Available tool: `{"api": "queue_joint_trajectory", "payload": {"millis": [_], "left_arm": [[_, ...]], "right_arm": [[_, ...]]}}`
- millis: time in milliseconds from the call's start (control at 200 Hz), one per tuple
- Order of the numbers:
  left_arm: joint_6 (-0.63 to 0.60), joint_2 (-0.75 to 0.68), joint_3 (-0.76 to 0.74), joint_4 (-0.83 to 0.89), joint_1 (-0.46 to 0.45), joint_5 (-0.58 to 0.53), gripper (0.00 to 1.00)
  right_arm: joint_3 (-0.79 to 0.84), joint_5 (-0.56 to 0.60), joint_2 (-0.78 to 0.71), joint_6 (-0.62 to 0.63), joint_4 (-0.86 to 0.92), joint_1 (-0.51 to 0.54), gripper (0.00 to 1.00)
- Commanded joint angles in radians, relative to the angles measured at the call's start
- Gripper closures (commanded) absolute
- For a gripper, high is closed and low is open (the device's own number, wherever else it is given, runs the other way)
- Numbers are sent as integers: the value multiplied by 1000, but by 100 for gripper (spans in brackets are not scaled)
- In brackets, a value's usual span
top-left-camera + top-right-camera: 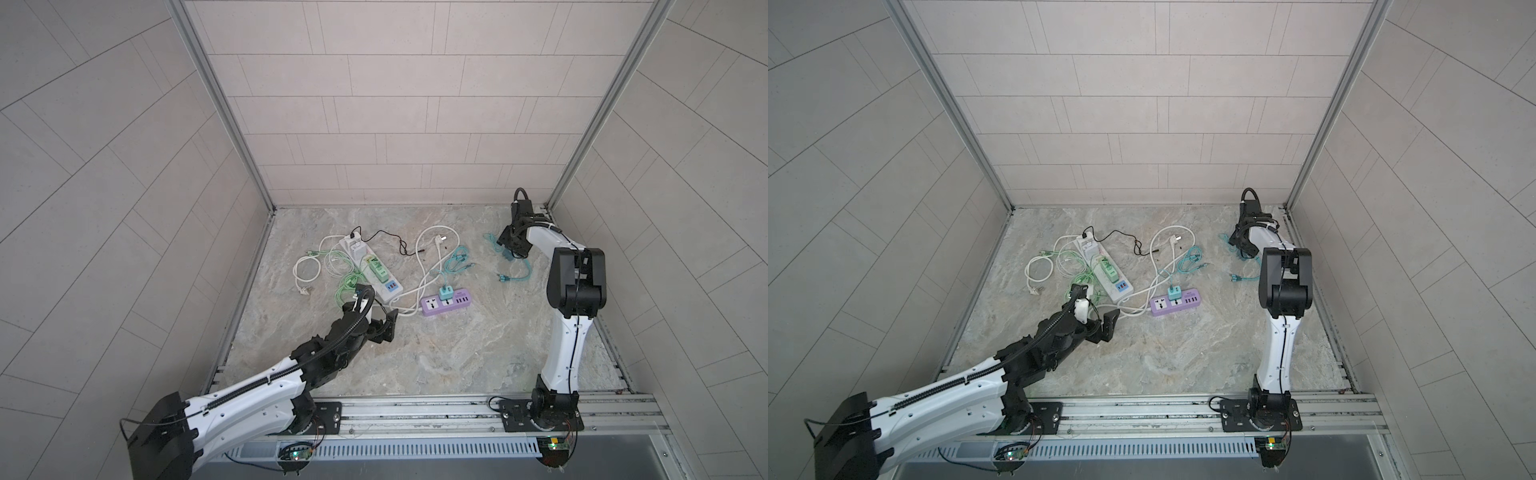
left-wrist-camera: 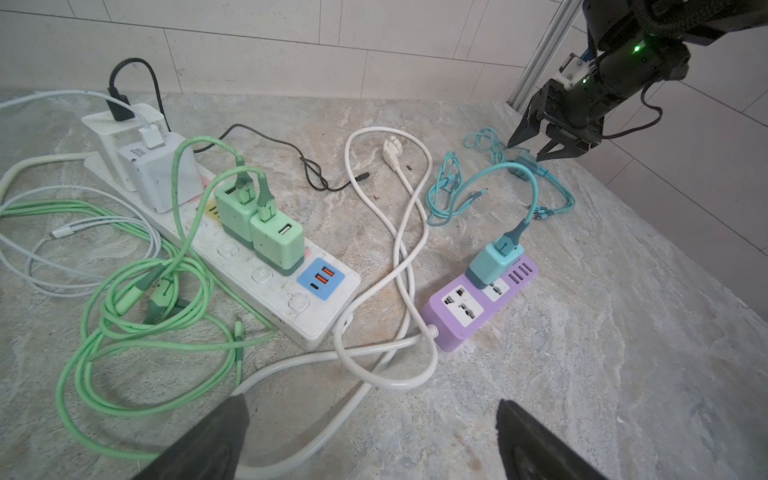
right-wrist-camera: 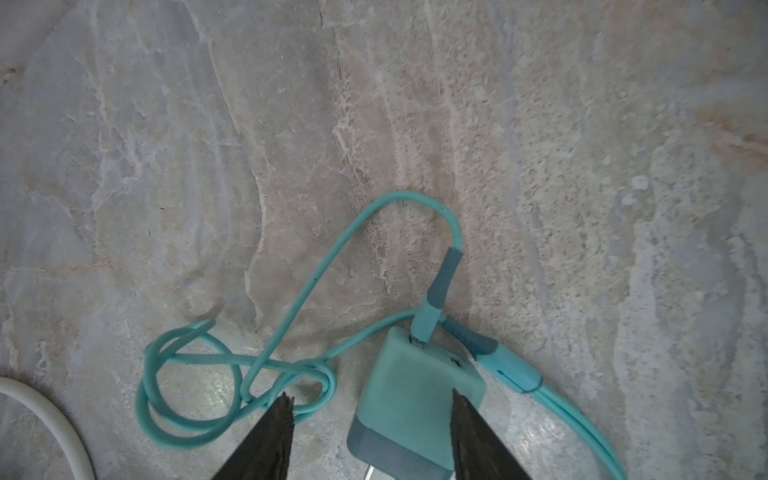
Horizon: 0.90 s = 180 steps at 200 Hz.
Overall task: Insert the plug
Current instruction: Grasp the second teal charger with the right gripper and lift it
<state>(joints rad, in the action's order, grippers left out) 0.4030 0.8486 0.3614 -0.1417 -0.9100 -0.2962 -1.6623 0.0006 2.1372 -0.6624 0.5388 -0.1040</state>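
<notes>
A teal charger plug point(image 3: 415, 399) with a teal cable lies flat on the marble floor at the back right, its prongs toward the wrist camera. My right gripper point(image 3: 370, 394) hangs over it, open. One finger is at the plug's side and the other point(image 3: 278, 424) is off it, over the cable loops. In both top views the right gripper point(image 1: 512, 249) point(image 1: 1241, 245) hides most of the plug. A purple power strip point(image 2: 478, 307) point(image 1: 444, 305) lies mid-floor with a bare socket point(image 2: 461, 307) beside another teal charger point(image 2: 494, 262). My left gripper point(image 2: 371, 402) point(image 1: 384, 328) is open and empty, near that strip.
A white power strip point(image 2: 266, 282) point(image 1: 374, 274) carries two green chargers point(image 2: 257, 232) and white adapters point(image 2: 158, 174). Green cables point(image 2: 124, 324), white cords point(image 2: 399, 257), a black lead point(image 2: 307, 166) and teal cable coils point(image 2: 449, 187) litter the floor. Tiled walls enclose three sides.
</notes>
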Motion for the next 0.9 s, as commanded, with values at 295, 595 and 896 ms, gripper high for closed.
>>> {"api": "queue_joint_trajectory", "payload": {"millis": [295,595,896], "left_arm": [[-7,-13,-16,-5,7,2,1],[-10,-36,-16,25,7,11,1],[-16,-61,-12,47,7,7,1]], "right_arm": [[36,-6,-68,10,82,-25,40],[-36,-45,23,-15,99,-33,40],[-54,-45,72,-26,107,-37,40]]}}
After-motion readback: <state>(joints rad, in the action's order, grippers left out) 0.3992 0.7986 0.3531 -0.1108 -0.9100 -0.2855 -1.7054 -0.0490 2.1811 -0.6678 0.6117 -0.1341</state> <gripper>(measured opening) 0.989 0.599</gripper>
